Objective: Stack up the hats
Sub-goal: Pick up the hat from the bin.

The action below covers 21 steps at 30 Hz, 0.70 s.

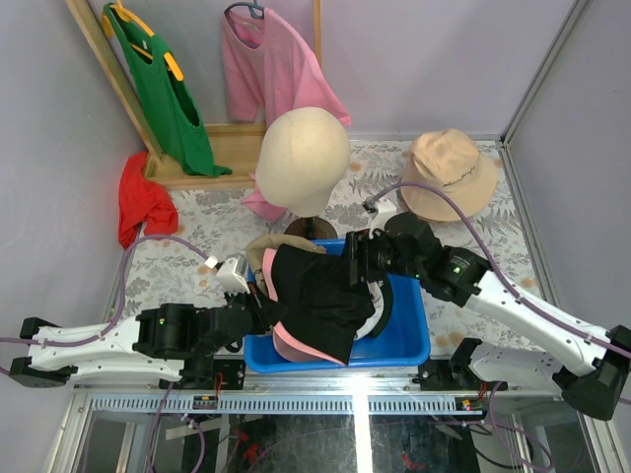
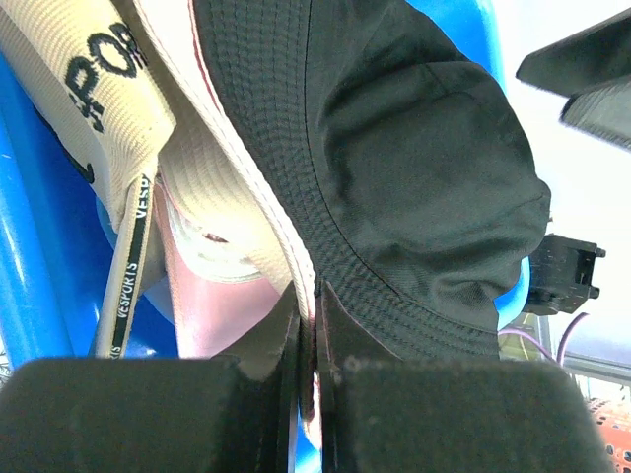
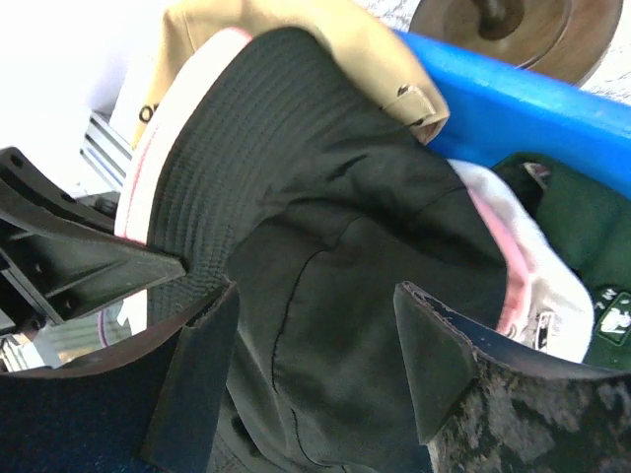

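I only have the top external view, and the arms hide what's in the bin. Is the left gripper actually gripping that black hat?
Observer: Yes. On the left wrist view, the left gripper is shut on the brim of the black bucket hat.
Operator: And the right one?
Observer: The right gripper is open, the hat's crown between its fingers.
Operator: Anything underneath?
Observer: A dark green cap lies in the blue bin.

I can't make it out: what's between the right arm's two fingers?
The black bucket hat, its crown, with the fingers open either side, shown in the right wrist view.
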Tool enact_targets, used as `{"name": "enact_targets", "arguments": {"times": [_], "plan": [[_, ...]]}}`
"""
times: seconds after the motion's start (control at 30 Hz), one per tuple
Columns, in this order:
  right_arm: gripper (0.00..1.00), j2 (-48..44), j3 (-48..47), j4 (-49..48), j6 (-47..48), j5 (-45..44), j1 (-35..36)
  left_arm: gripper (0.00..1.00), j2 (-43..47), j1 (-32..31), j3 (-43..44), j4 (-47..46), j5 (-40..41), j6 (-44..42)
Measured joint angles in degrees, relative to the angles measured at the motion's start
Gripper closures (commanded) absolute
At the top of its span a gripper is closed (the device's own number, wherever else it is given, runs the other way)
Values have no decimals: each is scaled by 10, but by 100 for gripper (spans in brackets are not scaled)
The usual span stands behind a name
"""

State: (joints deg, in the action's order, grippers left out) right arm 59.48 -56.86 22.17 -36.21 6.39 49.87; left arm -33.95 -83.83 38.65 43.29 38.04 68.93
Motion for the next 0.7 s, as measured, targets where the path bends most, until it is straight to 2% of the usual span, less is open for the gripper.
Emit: {"name": "enact_targets", "arguments": {"times": [0.17,0.37,0.53,0.6,0.7], "plan": [[33,27,0,6,-4,-28,50,100,-8,0,0,-2,3,0],[54,33,0,27,-9,-58,67,100,-13,0,0,-4,3,0],[77,39,0,39,-14,-70,67,100,-20,0,0,-8,3,0],[89,44,0,46,-14,-71,68,95,-22,0,1,-11,3,0],[100,46,0,53,-15,-74,68,83,-21,0,1,-15,4,2]]}}
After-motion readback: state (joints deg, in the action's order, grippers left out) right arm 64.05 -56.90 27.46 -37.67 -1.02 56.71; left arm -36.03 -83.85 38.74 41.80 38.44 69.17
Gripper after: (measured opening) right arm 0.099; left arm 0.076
